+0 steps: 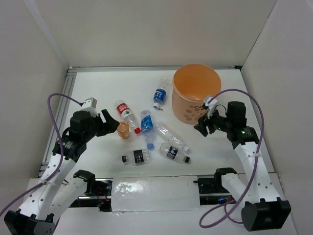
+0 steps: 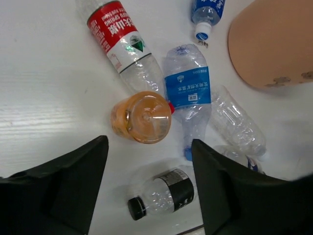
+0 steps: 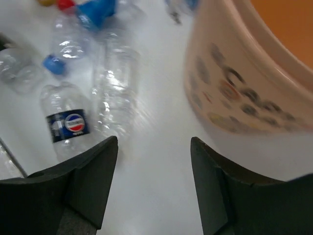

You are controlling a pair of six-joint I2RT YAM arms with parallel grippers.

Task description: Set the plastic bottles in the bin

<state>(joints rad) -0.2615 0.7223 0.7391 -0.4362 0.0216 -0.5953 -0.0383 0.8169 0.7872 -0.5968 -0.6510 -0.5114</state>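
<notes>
The orange bin [image 1: 195,93] stands at the back right; its side also shows in the right wrist view [image 3: 234,83]. Several bottles lie left of it: a blue-labelled one [image 1: 159,95], a red-and-white one [image 1: 126,113], a short amber one [image 1: 123,130], another blue-labelled one [image 1: 146,125], a clear one [image 1: 171,136], and two dark-labelled ones [image 1: 136,156] [image 1: 173,152]. My left gripper [image 1: 111,123] is open and empty, just left of the amber bottle [image 2: 142,117]. My right gripper [image 1: 202,126] is open and empty, beside the bin's near side, over bare table [image 3: 154,140].
White walls enclose the table on three sides. A metal rail [image 1: 68,93] runs along the left edge. A silver taped patch [image 1: 154,193] lies between the arm bases. Cables loop from both arms.
</notes>
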